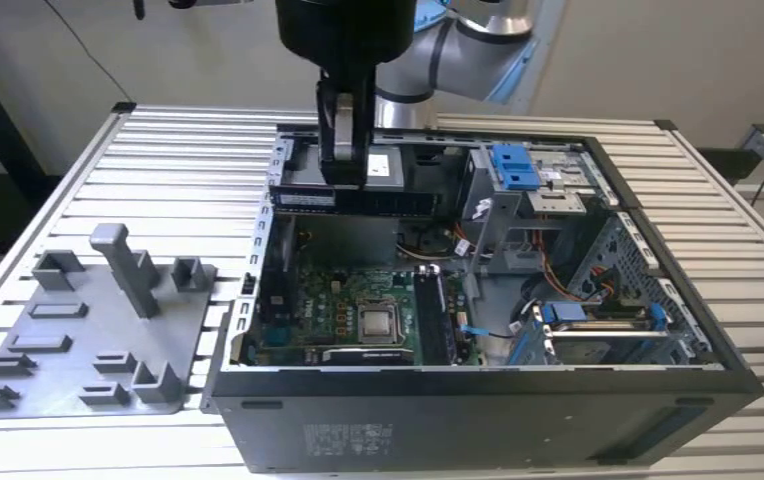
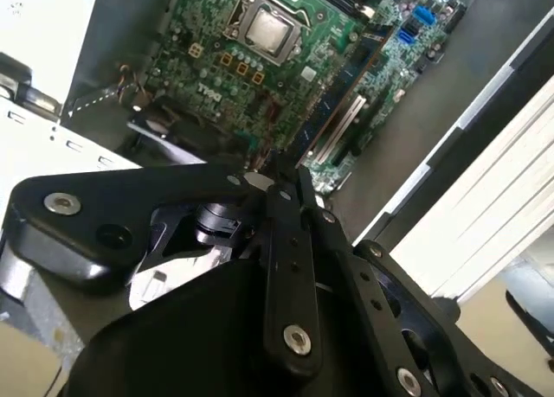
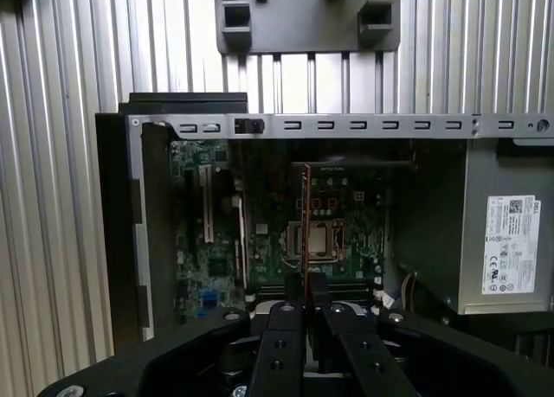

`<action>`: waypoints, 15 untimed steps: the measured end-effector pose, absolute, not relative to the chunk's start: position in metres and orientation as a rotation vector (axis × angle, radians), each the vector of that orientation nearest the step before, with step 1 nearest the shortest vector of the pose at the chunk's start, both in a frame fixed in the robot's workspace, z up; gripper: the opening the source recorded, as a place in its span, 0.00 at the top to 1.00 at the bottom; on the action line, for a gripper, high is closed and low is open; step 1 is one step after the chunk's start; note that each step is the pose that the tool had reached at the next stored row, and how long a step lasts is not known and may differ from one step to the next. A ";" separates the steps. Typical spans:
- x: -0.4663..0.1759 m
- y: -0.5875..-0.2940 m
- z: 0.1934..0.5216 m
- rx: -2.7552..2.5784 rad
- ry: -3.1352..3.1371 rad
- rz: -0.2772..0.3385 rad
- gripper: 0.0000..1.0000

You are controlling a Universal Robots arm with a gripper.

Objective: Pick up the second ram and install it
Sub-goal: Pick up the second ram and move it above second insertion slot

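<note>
Second ram (image 1: pixel 389 202), likely light, stiff, fragile, hangs above the computer case (image 1: pixel 489 400); gripper (image 1: pixel 342 180) jaws clench its top edge mid-length.

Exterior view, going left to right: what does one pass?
grey post plate → second ram, gripped in the hand above the open case → blue latch → case's right wall

Slatted metal table (image 1: pixel 182 150) carries two loads: the open black computer case (image 1: pixel 489 420) toward the exterior view's right, and the grey plastic fixture plate (image 1: pixel 75 345) flat just beside it, left.
</note>
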State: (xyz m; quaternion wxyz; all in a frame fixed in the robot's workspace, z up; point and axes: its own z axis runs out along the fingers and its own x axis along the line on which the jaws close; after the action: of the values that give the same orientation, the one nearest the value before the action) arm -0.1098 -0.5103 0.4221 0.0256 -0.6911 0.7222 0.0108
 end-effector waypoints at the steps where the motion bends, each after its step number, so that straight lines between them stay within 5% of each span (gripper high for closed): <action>1: -0.107 -0.510 0.422 -2.137 2.233 0.033 0.86; 15: -0.065 -0.510 0.422 -2.137 2.233 0.033 0.86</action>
State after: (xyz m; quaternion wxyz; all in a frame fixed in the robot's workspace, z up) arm -0.0646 -0.5103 0.4220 0.0256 -0.6912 0.7222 0.0108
